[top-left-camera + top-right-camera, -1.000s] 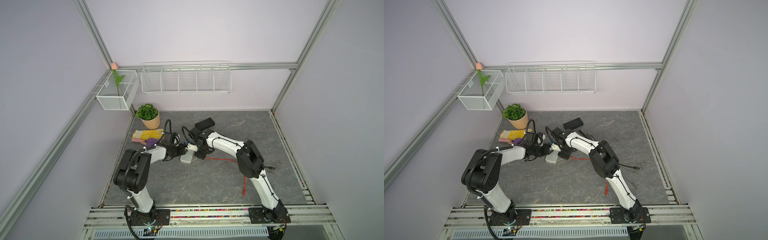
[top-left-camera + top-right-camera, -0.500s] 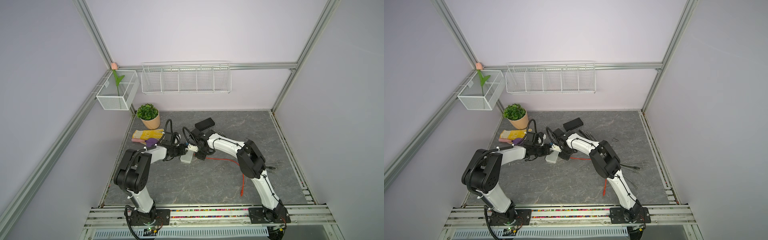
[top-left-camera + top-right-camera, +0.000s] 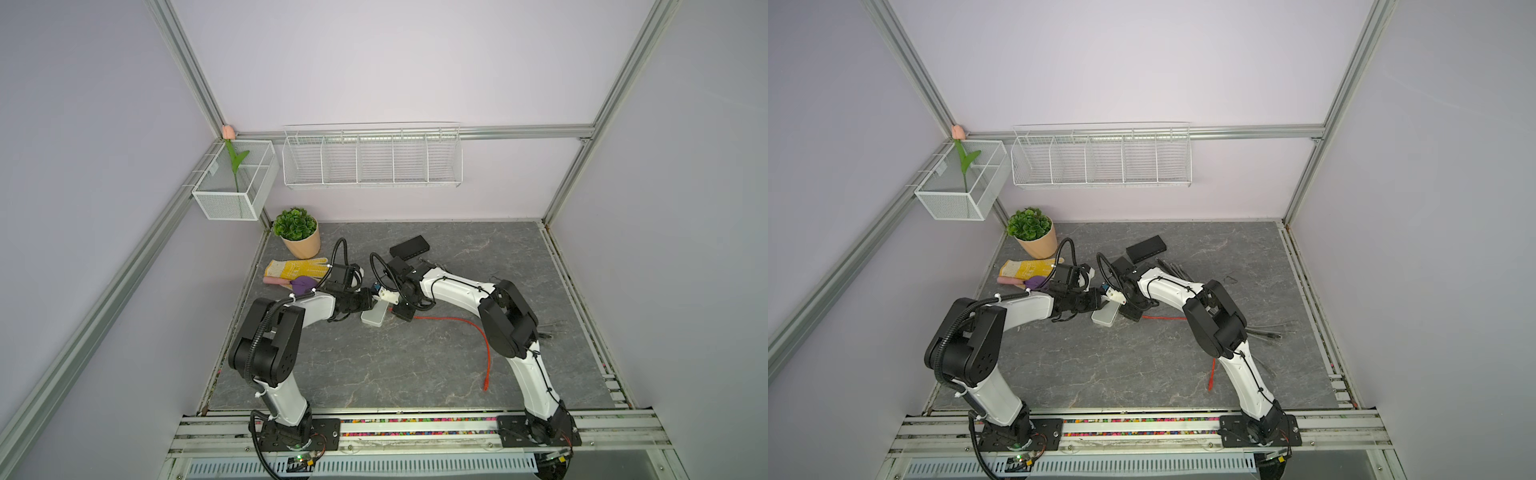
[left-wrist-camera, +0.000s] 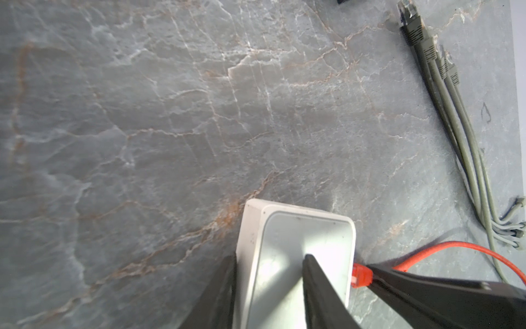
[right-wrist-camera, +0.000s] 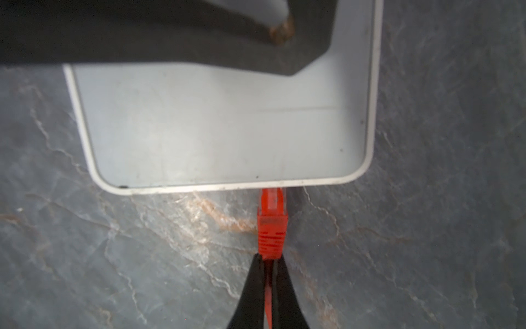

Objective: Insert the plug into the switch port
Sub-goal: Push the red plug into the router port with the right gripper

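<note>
Right hand [image 5: 269,257] pinches the tail of the orange plastic plug [image 5: 271,225], pointing it lengthwise into the flat white switch box [image 5: 222,128] that the left hand [image 4: 270,257] clamps.

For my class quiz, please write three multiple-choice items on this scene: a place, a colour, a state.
1. The potted plant stands: A in the far left corner of the table; B by the right arm's base; C in the wire shelf.
2. The cable at the white switch is: A grey; B orange; C blue.
3. The jaws of the right gripper are: A wide open; B shut on that cable; C shut, empty.
1A: both top views show it there. 2B: both wrist views show orange. 3B: they pinch it behind the plug.
</note>
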### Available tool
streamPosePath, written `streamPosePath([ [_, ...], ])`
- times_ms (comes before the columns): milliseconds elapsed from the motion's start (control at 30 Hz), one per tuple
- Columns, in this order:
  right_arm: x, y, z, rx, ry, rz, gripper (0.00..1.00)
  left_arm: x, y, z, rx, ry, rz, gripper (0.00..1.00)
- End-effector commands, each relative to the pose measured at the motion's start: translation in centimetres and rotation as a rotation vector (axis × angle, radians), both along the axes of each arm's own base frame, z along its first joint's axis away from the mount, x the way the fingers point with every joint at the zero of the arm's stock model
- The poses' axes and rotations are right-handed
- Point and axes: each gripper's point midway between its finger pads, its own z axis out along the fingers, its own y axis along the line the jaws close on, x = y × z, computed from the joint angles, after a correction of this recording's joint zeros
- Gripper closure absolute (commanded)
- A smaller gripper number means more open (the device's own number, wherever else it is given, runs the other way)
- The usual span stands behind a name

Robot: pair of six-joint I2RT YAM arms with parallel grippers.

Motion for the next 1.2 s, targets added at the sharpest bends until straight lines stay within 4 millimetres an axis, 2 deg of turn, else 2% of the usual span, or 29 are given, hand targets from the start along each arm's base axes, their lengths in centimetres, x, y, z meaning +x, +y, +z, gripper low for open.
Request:
streamPosePath([
  [0, 1.3, 7.2, 6.2, 0.355, -0.112, 0.076, 0.93, -4.6, -4.1, -1.6, -0.078, 0.123, -0.175, 0.64],
  [367, 1.6, 7.8, 6.8, 0.422, -0.105, 0.045, 0.93, -5.6, -4.6, -2.0, -0.079, 0.133, -0.193, 0.64],
  [567, 2.7, 7.6, 7.1, 0.434, -0.129, -0.007, 0.94, -6.6, -5.0, -2.3, -0.086, 0.138, -0.2, 0.65],
  [1167, 3.6, 8.4, 8.7, 0.531, -0.175, -0.032, 0.93, -9.0, -6.1, -3.0, -0.107, 0.153, -0.248, 0.65],
])
